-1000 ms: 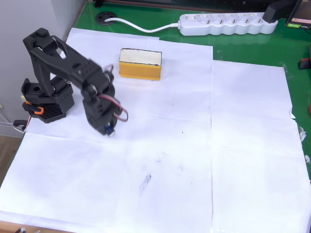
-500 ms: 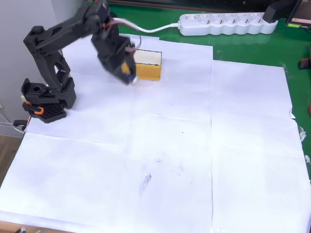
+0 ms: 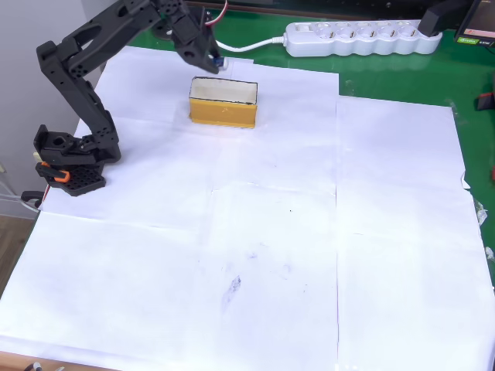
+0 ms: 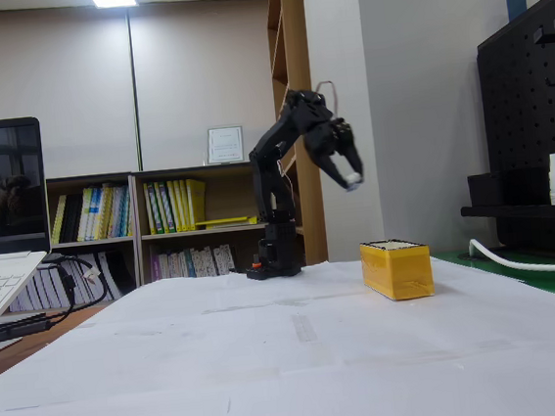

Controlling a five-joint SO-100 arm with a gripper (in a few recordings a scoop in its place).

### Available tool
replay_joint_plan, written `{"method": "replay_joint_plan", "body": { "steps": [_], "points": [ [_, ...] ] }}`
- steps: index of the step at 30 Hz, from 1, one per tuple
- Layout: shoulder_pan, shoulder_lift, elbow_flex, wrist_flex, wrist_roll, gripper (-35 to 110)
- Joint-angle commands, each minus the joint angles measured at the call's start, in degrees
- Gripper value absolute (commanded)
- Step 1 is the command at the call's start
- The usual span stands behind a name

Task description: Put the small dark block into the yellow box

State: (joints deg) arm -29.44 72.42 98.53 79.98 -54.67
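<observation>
- The black arm's jaws (image 3: 214, 63) are raised in the air past the far rim of the yellow box (image 3: 223, 103) in the overhead view; in the fixed view they (image 4: 351, 177) hang well above the box (image 4: 396, 268) and a little to its left.
- The jaws are pinched together on the small dark block (image 3: 220, 64); its pale end (image 4: 352, 178) shows at the tips.
- The yellow box stands upright on the white paper sheets (image 3: 271, 247) that cover the green desk (image 3: 387, 73), its cream inside facing up.
- A white power strip (image 3: 360, 37) lies on the desk beyond the paper, well apart from the box.
- An open laptop (image 4: 1, 244) sits at the left edge of the fixed view.
</observation>
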Motion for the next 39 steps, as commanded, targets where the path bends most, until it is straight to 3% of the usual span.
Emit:
{"method": "replay_joint_plan", "body": {
  "steps": [1, 17, 26, 39],
  "points": [
    [-2.02, 2.81, 0.88, -2.90, -0.88, 0],
    [-4.75, 10.55, -7.03, -9.58, -1.93, 1],
    [-6.33, 10.72, -7.47, -10.72, -2.64, 33],
    [0.88, -10.28, -10.81, -13.18, -12.39, 41]
  ]
}}
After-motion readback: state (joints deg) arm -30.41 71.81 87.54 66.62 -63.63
